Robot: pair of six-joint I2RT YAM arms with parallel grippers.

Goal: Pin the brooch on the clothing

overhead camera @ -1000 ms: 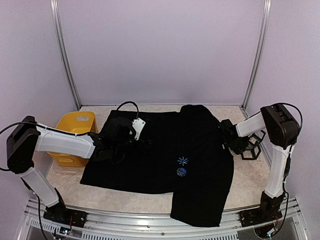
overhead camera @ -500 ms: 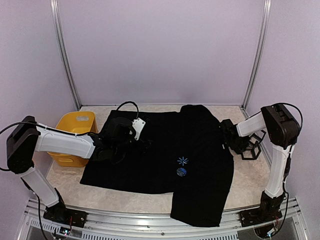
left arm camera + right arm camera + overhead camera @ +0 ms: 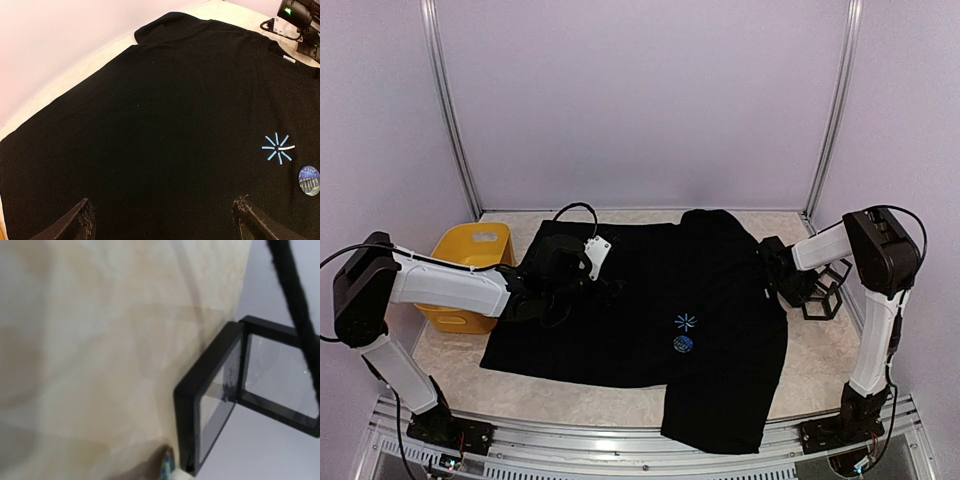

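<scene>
The black T-shirt (image 3: 650, 300) lies spread flat on the table, with its light-blue starburst (image 3: 685, 321) on the chest. A small round blue brooch (image 3: 683, 344) sits on the fabric just below the starburst. Both also show in the left wrist view, the starburst (image 3: 278, 148) above the brooch (image 3: 309, 180). My left gripper (image 3: 165, 222) is open and empty, low over the shirt's left half (image 3: 150, 125). My right gripper (image 3: 788, 285) is off the shirt's right edge, beside an open black display case (image 3: 215, 405). Its fingers do not show clearly. A small colourful sliver (image 3: 167, 462) sits at the frame's bottom.
A yellow bin (image 3: 470, 262) stands at the left of the table, behind my left arm. The black display case (image 3: 823, 290) stands near the right wall. One of the shirt's sleeves reaches toward the front rail (image 3: 620, 440).
</scene>
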